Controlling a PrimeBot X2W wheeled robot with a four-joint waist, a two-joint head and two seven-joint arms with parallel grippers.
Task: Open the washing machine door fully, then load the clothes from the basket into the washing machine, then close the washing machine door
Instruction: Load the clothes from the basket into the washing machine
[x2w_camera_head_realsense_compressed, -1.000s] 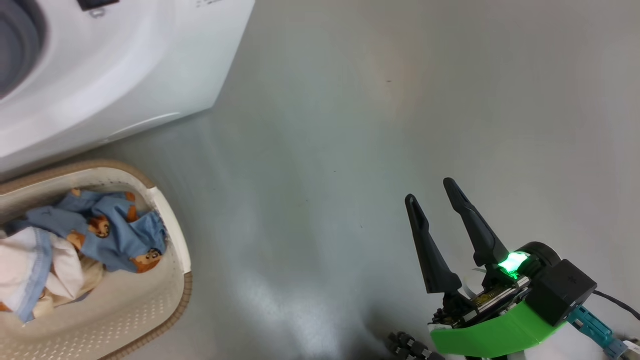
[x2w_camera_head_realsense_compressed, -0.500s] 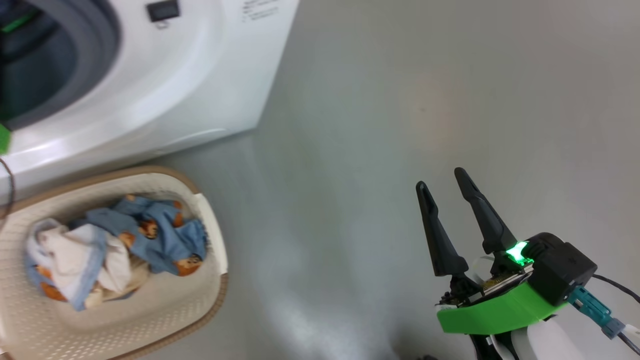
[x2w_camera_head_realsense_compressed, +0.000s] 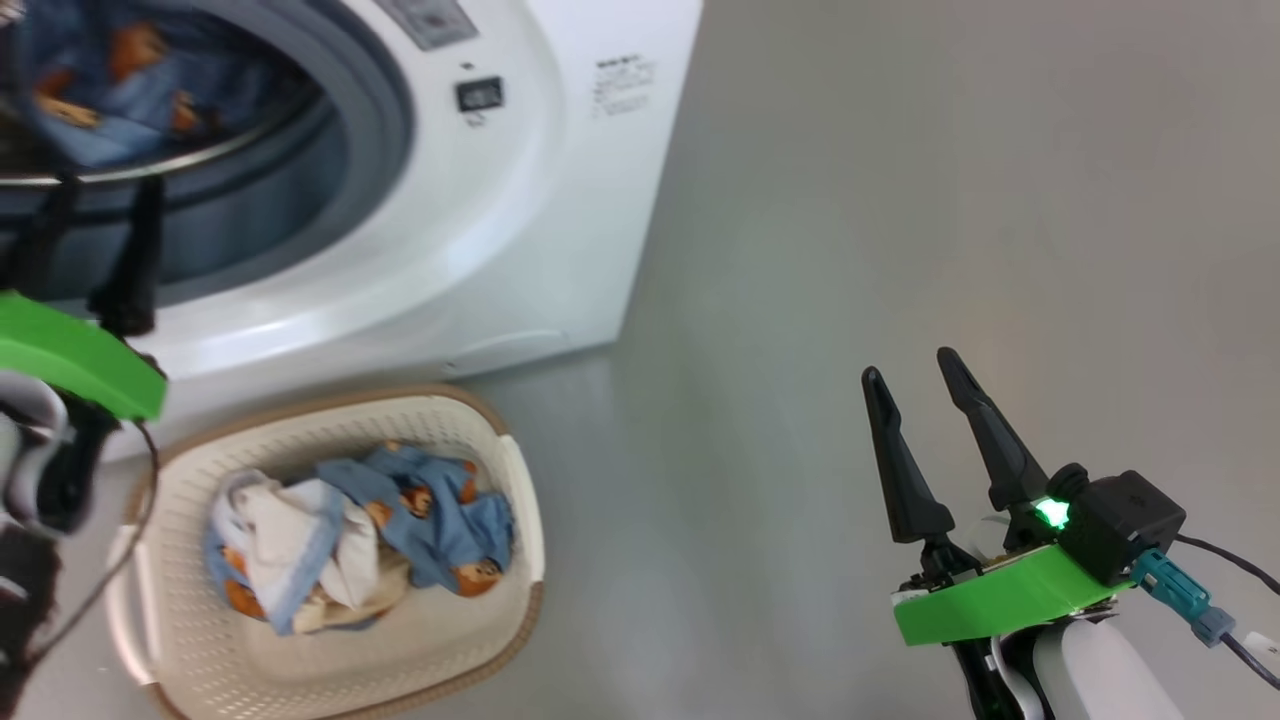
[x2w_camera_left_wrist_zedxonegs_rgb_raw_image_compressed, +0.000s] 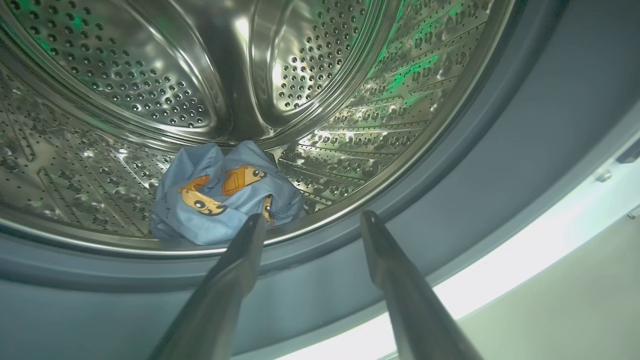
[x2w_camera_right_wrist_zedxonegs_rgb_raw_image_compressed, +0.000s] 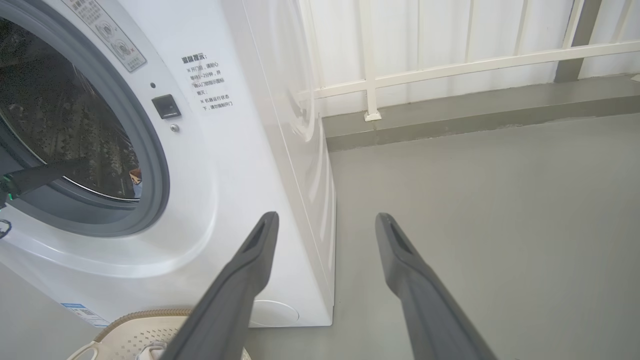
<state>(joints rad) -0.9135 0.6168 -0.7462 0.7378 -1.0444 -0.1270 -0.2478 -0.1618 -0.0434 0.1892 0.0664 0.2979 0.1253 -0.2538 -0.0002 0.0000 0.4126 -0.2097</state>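
The washing machine (x2w_camera_head_realsense_compressed: 540, 200) fills the upper left, with one blue garment (x2w_camera_left_wrist_zedxonegs_rgb_raw_image_compressed: 225, 200) in its drum (x2w_camera_left_wrist_zedxonegs_rgb_raw_image_compressed: 125, 75), just beyond the left gripper (x2w_camera_left_wrist_zedxonegs_rgb_raw_image_compressed: 314, 217), which is spread and empty. The other clothes (x2w_camera_head_realsense_compressed: 400, 510) lie in the basket (x2w_camera_head_realsense_compressed: 525, 520) at lower left. The right gripper (x2w_camera_head_realsense_compressed: 907, 362), at lower right, is spread and empty above grey floor (x2w_camera_head_realsense_compressed: 900, 200). Since a second ago the head camera has swung, bringing the drum into view.

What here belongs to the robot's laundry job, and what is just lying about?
Part of the job: the washing machine, the blue garment in its drum, the basket, the clothes in it, the left gripper, open at the drum mouth, and the right gripper, open above the floor.
Just about: the white railing and the grey kerb below it.
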